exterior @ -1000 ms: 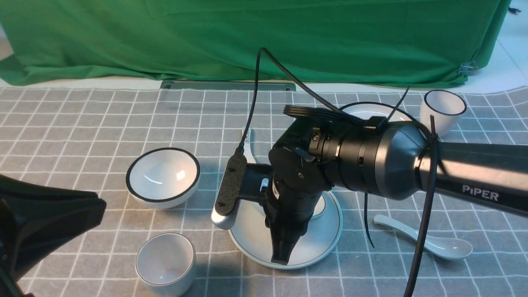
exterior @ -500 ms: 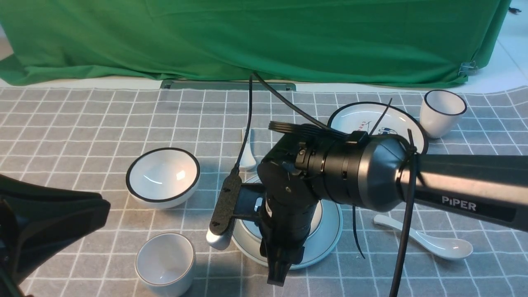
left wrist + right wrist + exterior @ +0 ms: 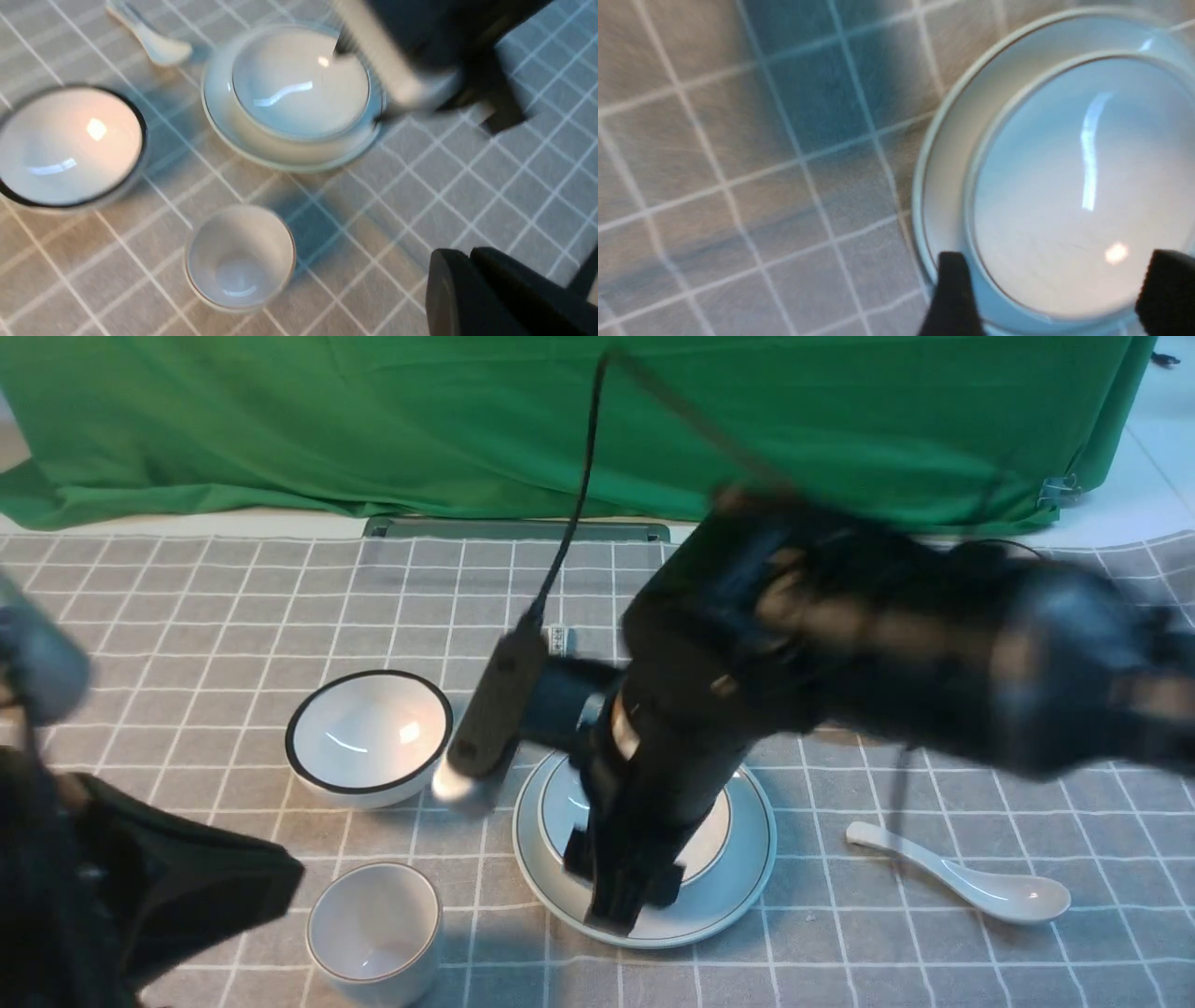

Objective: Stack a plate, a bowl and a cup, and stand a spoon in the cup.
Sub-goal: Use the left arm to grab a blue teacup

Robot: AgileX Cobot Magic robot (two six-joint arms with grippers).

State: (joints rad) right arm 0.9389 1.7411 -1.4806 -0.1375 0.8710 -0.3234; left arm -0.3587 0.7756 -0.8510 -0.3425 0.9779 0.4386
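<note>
**Bowl on plate, right gripper spread wide above it**

The bowl [image 3: 709,831] sits inside the plate [image 3: 742,889] near the middle of the grey checked tablecloth [image 3: 187,616]. The right gripper [image 3: 1059,280] hangs over the pair and is blurred in the front view. Its wrist view shows the jaws set far apart, with one black finger [image 3: 952,294] over the plate's rim and the other across the bowl. They grip nothing.

Take the plate as the clock's centre, with twelve pointing toward the green backdrop [image 3: 560,420]. The cup [image 3: 373,933] stands upright and empty at about eight o'clock, near the plate but apart from it. The spoon [image 3: 971,879] lies flat at about three o'clock, handle toward the plate. A black-rimmed bowl [image 3: 369,737] stands at ten o'clock, and a smaller spoon [image 3: 154,39] lies at roughly eleven. The left gripper [image 3: 469,261] hovers out past the cup at about eight o'clock, jaws pressed together and empty.
</note>
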